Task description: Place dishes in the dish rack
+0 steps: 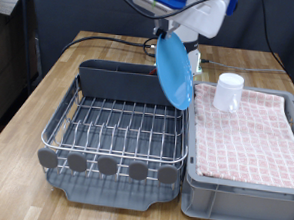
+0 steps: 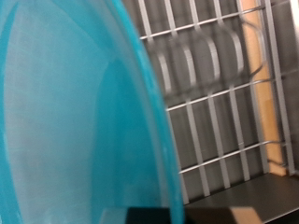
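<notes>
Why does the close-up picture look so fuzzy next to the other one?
In the wrist view the blue plate fills half the frame, too near to focus, and the rack wires smear; the exterior view is sharper, with evenly lit table.

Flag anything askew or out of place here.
Only the plate: it hangs on edge, tilted, above the rack's corner by the crate, held by the gripper. The mug stands upside down on the cloth.

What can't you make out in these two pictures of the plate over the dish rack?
- Wrist view: the plate fills most of the picture, blurred; only part of the rack shows.
- Mug: inside not visible.
- Wooden spoon: in neither view.
</notes>
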